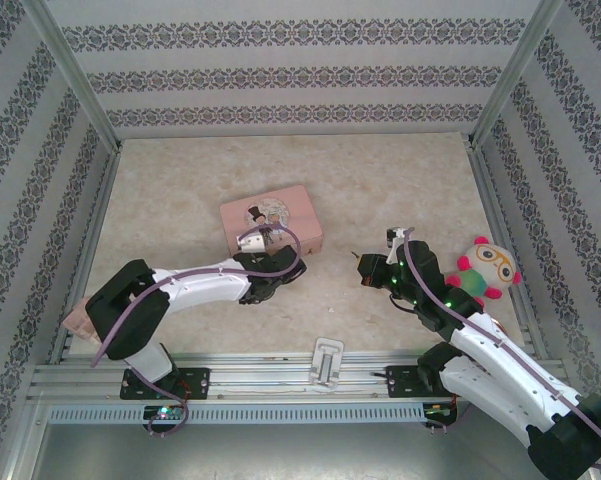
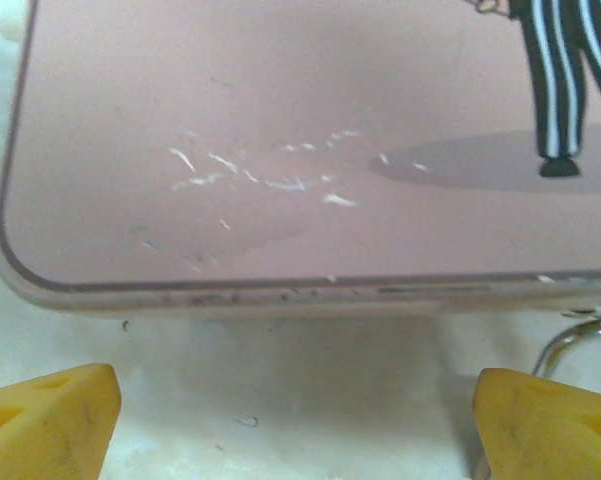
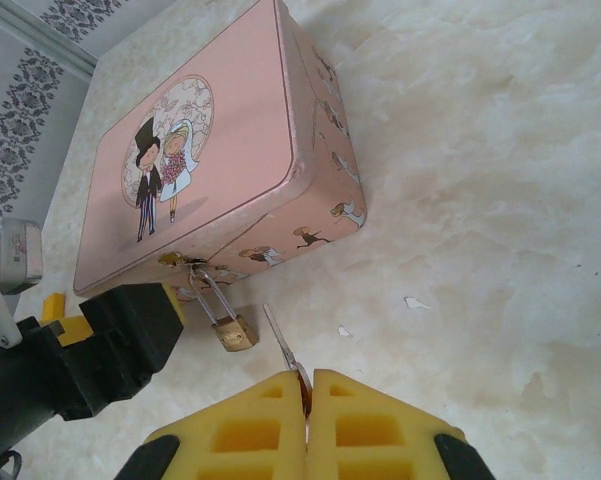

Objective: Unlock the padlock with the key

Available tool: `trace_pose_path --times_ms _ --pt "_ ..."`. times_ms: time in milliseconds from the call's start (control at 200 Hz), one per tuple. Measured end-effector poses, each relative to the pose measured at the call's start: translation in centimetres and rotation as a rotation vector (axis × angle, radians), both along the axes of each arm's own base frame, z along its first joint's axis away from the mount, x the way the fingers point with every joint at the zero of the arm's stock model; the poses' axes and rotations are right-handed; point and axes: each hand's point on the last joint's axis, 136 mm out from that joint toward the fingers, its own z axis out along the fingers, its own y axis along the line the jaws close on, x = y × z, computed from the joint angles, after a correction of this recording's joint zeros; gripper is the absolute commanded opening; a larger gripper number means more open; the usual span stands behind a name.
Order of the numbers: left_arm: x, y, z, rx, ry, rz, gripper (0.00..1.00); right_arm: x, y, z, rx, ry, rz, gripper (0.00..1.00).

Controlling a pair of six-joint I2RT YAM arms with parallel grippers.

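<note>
The tin (image 3: 205, 150) is the landmark: a pink box with a cartoon bride and groom on its lid, lying flat near the middle of the table (image 1: 400, 190).

The padlock (image 3: 237, 333) hangs by its thin shackle (image 3: 208, 295) from the latch on the tin's long side, the side that faces the arms. Its small brass body rests on the table just beside that wall.

The left gripper (image 2: 295, 425) sits low in front of the same wall. Its 2 yellow fingers (image 2: 45, 420) are spread wide, with bare table between them, and they grip nothing. In the left wrist view the shackle's loop shows just beside 1 of the fingertips, at the frame's right edge. I cannot tell whether they touch.

The right gripper (image 3: 308, 385) is well off to the right of the tin, high above the table. Its 2 fingers are pressed together and pinch the key (image 3: 280, 338) by its head. The thin grey blade sticks out toward the tin, its tip well away from the padlock's body, with a wide gap between them.

Well apart from the tin, toward the table's right wall, lies a plush toy (image 1: 485, 268). A white bracket (image 1: 327, 360) sits on the rail between the 2 arm bases.
</note>
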Motion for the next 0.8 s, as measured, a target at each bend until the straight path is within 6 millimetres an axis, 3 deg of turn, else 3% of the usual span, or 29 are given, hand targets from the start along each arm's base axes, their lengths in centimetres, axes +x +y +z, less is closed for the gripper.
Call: trace_pose_path --times_ms 275,560,800 --pt "0.2 -3.8 0.1 -0.155 0.031 -0.107 0.90 0.0 0.0 0.0 0.000 0.000 0.000 0.00" --pt "0.9 -6.0 -3.3 -0.144 0.107 -0.139 0.77 0.0 0.0 0.0 0.001 0.000 0.000 0.00" --pt "1.8 -7.0 -3.8 -0.141 0.100 -0.155 0.62 0.0 0.0 0.0 0.002 0.002 -0.001 0.00"
